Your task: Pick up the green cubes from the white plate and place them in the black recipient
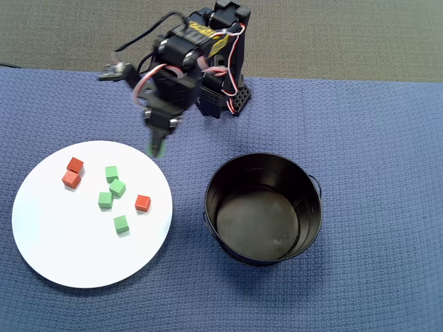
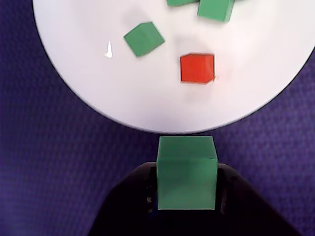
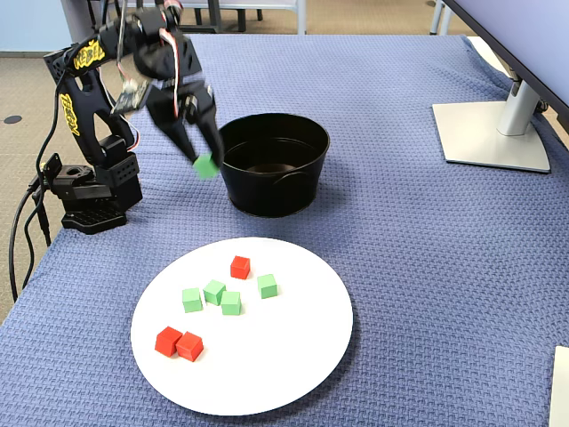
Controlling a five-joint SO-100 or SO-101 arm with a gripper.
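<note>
Wrist view: end effector grips green cube; overhead blurs grip.

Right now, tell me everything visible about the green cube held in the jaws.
The small matte light-green cube has flat faces, crisp edges and no markings. It is clamped on two opposite sides between the black jaws of the gripper, lifted off the round white plate. In the wrist view it sits just past the plate's rim, over the blue woven cloth. It is not yet over the glossy black metal bucket.
</note>
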